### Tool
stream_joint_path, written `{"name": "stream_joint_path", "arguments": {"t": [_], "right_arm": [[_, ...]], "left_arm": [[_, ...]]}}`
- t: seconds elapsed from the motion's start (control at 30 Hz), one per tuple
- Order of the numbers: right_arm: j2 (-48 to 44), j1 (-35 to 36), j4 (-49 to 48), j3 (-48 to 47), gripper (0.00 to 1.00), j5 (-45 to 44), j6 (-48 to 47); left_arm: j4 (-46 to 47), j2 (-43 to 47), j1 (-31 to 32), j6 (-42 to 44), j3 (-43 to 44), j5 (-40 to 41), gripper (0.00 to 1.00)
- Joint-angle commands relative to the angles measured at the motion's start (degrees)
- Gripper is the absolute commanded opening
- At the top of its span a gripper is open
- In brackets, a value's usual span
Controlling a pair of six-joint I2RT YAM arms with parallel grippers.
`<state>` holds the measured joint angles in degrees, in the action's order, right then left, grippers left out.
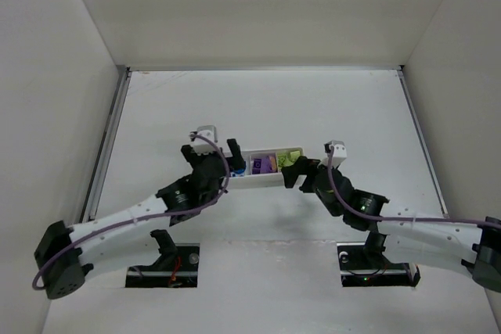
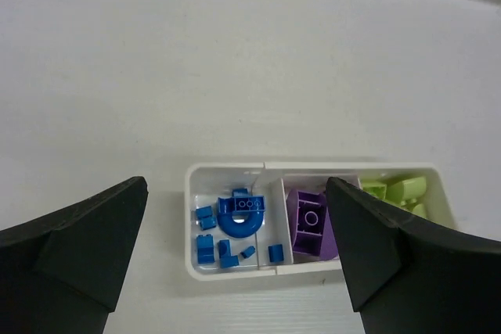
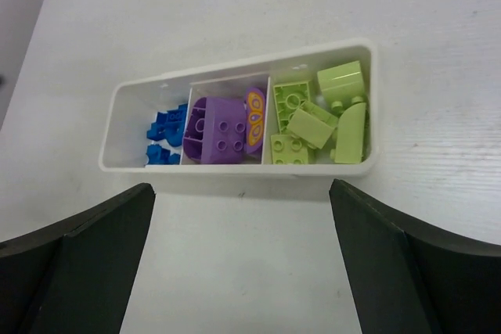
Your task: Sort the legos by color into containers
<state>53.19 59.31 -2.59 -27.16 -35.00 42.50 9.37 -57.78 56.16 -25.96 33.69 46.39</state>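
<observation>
The white three-compartment tray (image 1: 262, 181) lies mid-table between my two grippers. Its left compartment holds several tiny blue bricks (image 2: 205, 249) and the rounded blue piece (image 2: 241, 220). The middle compartment holds the purple-and-orange piece (image 3: 219, 131). The right compartment holds several yellow-green pieces (image 3: 321, 123). My left gripper (image 2: 235, 187) is open and empty, hovering over the tray's blue end (image 2: 235, 168). My right gripper (image 3: 241, 189) is open and empty, just on the near side of the tray (image 3: 235, 170). In the top view the left gripper (image 1: 215, 158) and right gripper (image 1: 301, 171) flank the tray.
White walls enclose the table on the left, right and back. A metal rail (image 1: 106, 138) runs along the left edge. The arm bases (image 1: 164, 260) sit at the near edge.
</observation>
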Motion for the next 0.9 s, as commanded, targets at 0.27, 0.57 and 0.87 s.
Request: {"name": "stream_joint_path", "arguments": {"t": [0.27, 0.57, 0.87], "right_arm": [[-19.3, -11.3, 23.8, -0.4, 1.0, -11.7, 1.1], [-38.2, -33.1, 22.7, 4.8, 1.0, -4.7, -6.9], [-19.9, -46.3, 16.1, 0.8, 1.0, 3.1, -9.4]], "left_arm": [[-32.4, 36.7, -9.2, -17.0, -5.9, 11.4, 1.0], [-40.7, 29.1, -25.3, -26.0, -7.1, 1.6, 1.0], [-32.0, 31.1, -32.8, -23.7, -12.6, -9.9, 1.0]]}}
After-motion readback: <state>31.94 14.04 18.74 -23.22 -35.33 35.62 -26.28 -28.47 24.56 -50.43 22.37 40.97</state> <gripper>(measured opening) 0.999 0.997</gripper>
